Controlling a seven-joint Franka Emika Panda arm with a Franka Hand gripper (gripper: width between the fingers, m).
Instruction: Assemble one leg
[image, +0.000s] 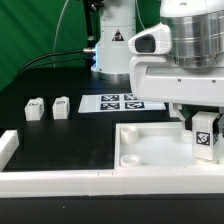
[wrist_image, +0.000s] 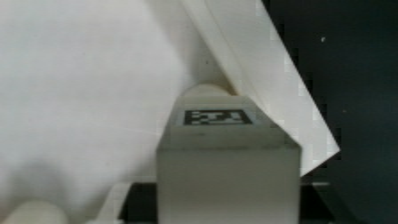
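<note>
Exterior view: hand points down, grips leg.

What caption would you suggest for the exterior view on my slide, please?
Gripper holding the leg upright at the white tabletop, two more legs standing apart on the table.

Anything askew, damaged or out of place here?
Nothing stands out. The claw grips the leg roughly upright over the tabletop, on the exterior view's right. Two other legs sit apart on the black table at that view's left, and the marker board lies flat.
</note>
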